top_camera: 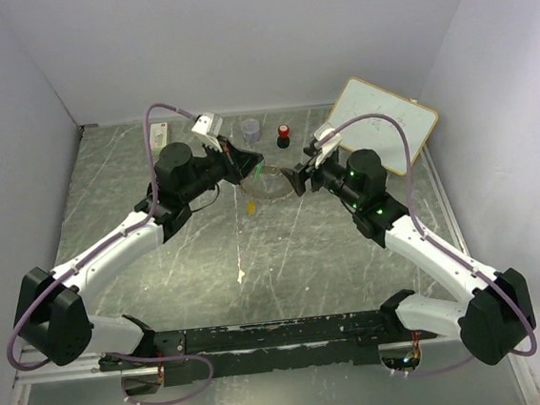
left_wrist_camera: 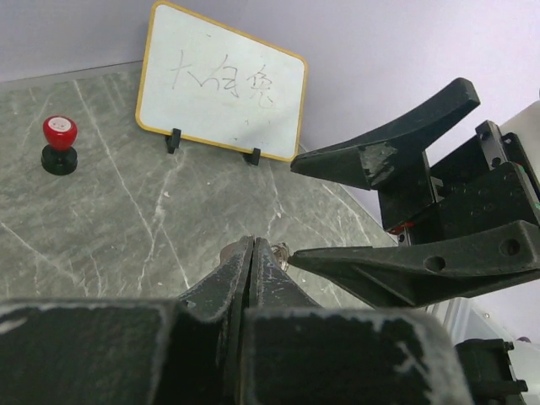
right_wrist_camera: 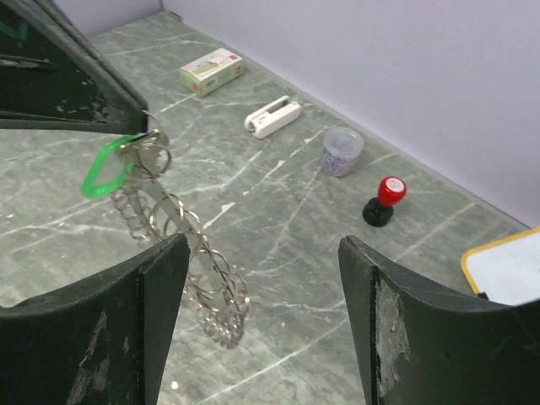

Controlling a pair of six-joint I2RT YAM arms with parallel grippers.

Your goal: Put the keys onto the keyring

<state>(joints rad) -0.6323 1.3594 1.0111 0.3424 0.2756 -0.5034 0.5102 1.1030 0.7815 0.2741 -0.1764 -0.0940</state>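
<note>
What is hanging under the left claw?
The keyring dangles from the shut left claw, with the green key at its top end. How key and ring join is covered by the claw.

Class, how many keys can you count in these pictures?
2. The green key is at the tips of the left gripper, by the keyring; the yellow-orange key seems to lie on the table beneath it.
</note>
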